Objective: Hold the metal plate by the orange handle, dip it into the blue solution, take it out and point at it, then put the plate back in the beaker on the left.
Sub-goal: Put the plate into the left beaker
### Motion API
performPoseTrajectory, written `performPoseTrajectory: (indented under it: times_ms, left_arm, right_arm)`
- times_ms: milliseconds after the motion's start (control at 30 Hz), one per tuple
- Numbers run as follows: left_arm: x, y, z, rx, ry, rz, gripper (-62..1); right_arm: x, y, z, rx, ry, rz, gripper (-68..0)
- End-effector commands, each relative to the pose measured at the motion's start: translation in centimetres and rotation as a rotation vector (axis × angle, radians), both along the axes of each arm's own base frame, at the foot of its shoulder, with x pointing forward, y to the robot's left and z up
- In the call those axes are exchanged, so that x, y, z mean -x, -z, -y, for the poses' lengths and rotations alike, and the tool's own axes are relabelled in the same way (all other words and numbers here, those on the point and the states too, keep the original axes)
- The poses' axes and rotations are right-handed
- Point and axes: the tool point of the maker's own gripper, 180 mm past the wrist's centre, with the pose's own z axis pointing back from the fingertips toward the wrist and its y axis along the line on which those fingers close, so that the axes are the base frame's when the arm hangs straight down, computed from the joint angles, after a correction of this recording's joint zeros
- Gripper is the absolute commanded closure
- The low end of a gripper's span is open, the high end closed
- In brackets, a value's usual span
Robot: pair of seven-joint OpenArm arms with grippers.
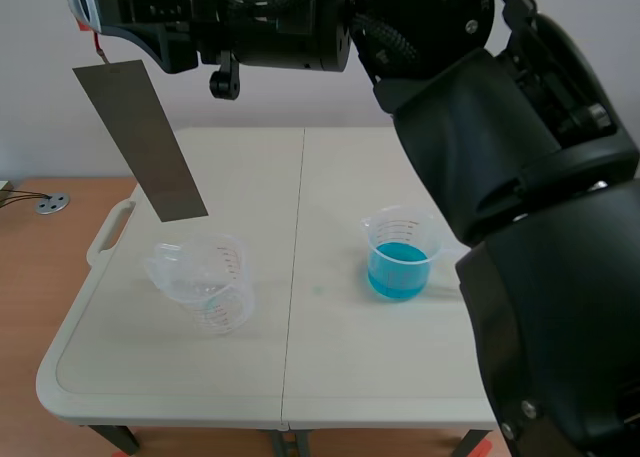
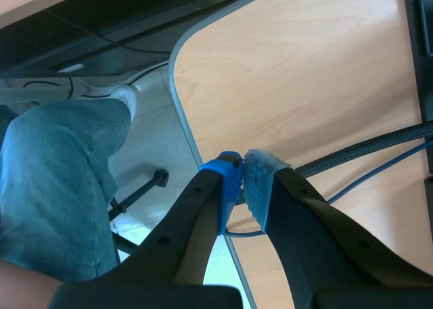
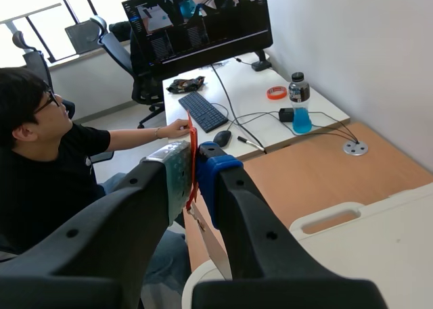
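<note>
Orange plastic is what your right gripper (image 3: 194,168) has hold of: its two fingers are pressed tight on the thin orange handle (image 3: 192,143), one dotted pad on each face, with no slack showing. From that handle the flat grey metal plate (image 1: 140,142) hangs in the air, tilted so that its lower end lies nearer the table's middle than its top. In the right wrist view you see only a sliver of it under the fingers. In the scene view your right arm (image 1: 520,177) comes in from the right and crosses the top, carrying the gripper high at the left side of the white plastic folding table (image 1: 330,377). The plate's lower edge stands above the clear plastic beaker with red scale marks (image 1: 205,282), apart from it and touching nothing. That beaker sits on the table's left half and looks to lean to one side. The clear plastic beaker of blue solution (image 1: 400,257) stands upright on the right half, well apart from both the plate and the other beaker. Your left gripper (image 2: 242,180) is off the table: its two fingers meet at the tips with nothing between them, above the rounded edge of a pale wooden desk (image 2: 304,86), with a denim-clad leg (image 2: 57,187) beside it. Past the right gripper a person (image 3: 40,160) sits at a desk with a black monitor (image 3: 199,25) and a dark keyboard (image 3: 203,111).
</note>
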Motion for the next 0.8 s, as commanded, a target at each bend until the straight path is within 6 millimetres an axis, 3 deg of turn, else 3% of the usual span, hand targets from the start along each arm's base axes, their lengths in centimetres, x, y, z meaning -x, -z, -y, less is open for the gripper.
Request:
performPoseTrajectory:
  times_ms: [0,767]
  left_arm:
    - [-0.1,-0.3,-0.3,-0.005,0.005,0.010,-6.0]
    - [-0.6,-0.2,-0.3,-0.004,0.004,0.016,-6.0]
  right_arm:
    - [-0.2,-1.3,-0.2,-0.040,-0.009,0.025,-1.5]
    - [-1.9,3.5,-0.7,0.000,0.023,-0.105,-1.4]
